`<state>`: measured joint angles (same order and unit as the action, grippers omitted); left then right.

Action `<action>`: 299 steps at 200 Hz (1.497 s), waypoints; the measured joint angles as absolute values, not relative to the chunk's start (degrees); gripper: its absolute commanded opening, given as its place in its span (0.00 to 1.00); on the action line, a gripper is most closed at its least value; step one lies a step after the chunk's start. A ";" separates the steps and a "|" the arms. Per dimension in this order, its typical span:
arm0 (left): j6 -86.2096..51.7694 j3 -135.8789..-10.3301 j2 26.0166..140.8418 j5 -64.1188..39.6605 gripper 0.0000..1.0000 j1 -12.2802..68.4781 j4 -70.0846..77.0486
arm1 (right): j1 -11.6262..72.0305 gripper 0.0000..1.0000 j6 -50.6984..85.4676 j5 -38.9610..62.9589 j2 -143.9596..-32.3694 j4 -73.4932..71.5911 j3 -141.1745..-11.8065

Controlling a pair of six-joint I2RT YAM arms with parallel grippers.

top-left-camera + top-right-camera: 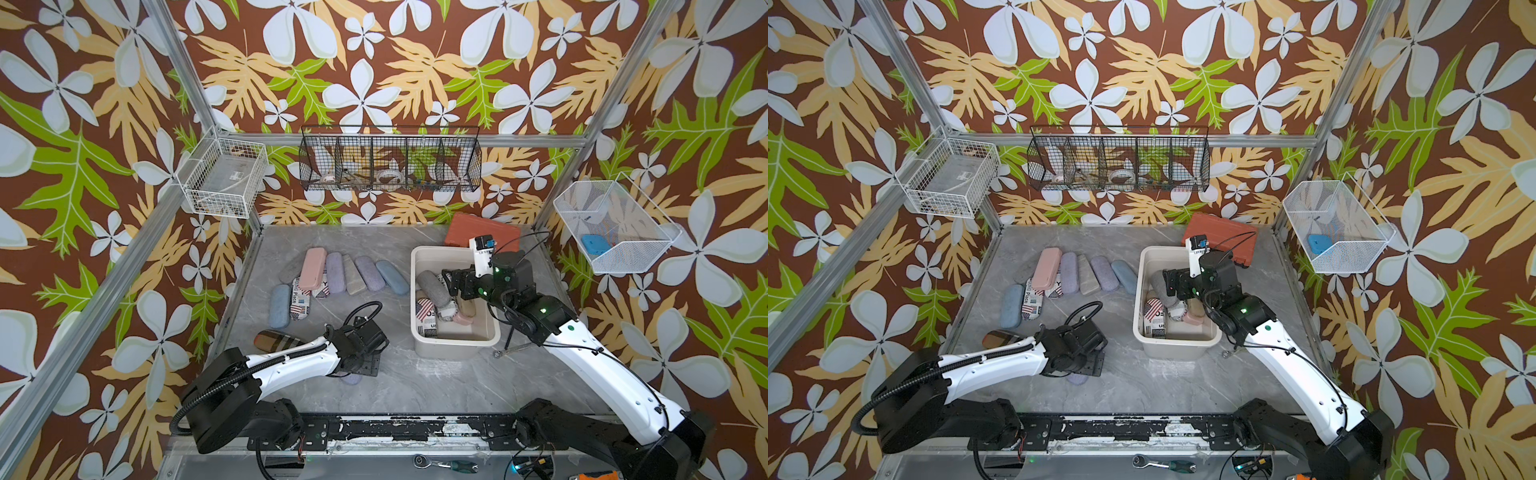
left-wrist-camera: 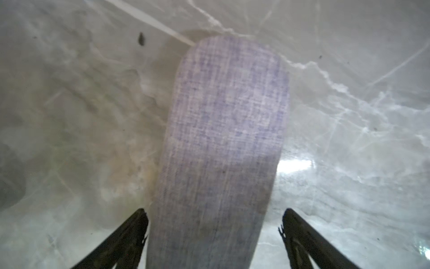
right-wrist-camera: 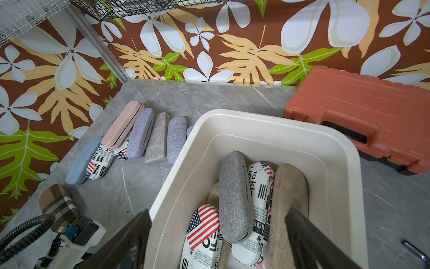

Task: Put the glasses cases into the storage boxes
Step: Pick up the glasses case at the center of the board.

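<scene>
A cream storage box (image 1: 415,299) (image 3: 256,114) stands right of centre. It holds a grey case (image 3: 235,198), two newspaper-print ones (image 3: 202,233), a tan one (image 3: 288,198) and a pink one (image 1: 462,319). My right gripper (image 1: 451,284) (image 3: 218,209) hangs open above them, holding nothing. Several glasses cases lie in a row at the back left, among them pink (image 1: 312,268) and light blue (image 1: 392,277). A plaid case (image 1: 276,340) lies by my left arm. My left gripper (image 1: 358,368) (image 2: 215,210) points down, open, astride a lavender case (image 2: 223,139) (image 1: 351,379) on the table.
An orange-red tool case (image 1: 482,232) leans behind the box. A small metal wrench (image 1: 509,350) lies right of the box. On the frame hang a black wire basket (image 1: 390,160) at the back and white mesh baskets on the left (image 1: 224,176) and right (image 1: 615,226).
</scene>
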<state>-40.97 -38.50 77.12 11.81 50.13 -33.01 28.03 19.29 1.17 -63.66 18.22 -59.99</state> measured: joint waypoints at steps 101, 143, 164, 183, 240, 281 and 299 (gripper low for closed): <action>-45.32 -37.78 79.29 13.80 0.64 53.45 -34.28 | 28.03 0.69 20.32 3.62 -63.88 18.39 -59.90; -45.28 -38.85 81.28 14.81 0.73 53.67 -34.22 | 28.03 0.71 20.34 4.19 -63.31 18.76 -59.48; -45.34 -38.92 82.21 15.18 0.75 53.91 -31.83 | 28.03 0.72 20.34 4.19 -63.26 18.94 -59.46; -45.71 -38.33 82.39 15.51 0.75 54.26 -30.68 | 28.03 0.72 20.34 4.19 -63.22 18.94 -59.24; -46.13 -36.82 80.55 15.20 0.63 55.22 -29.08 | 28.01 0.71 20.73 4.47 -63.77 18.85 -59.09; -45.93 -37.93 79.42 13.87 0.58 55.24 -31.18 | 28.03 0.71 20.99 5.91 -64.86 18.31 -59.16; -45.93 -39.97 77.80 14.00 0.58 55.24 -31.64 | 28.03 0.71 21.65 6.46 -64.95 17.85 -59.18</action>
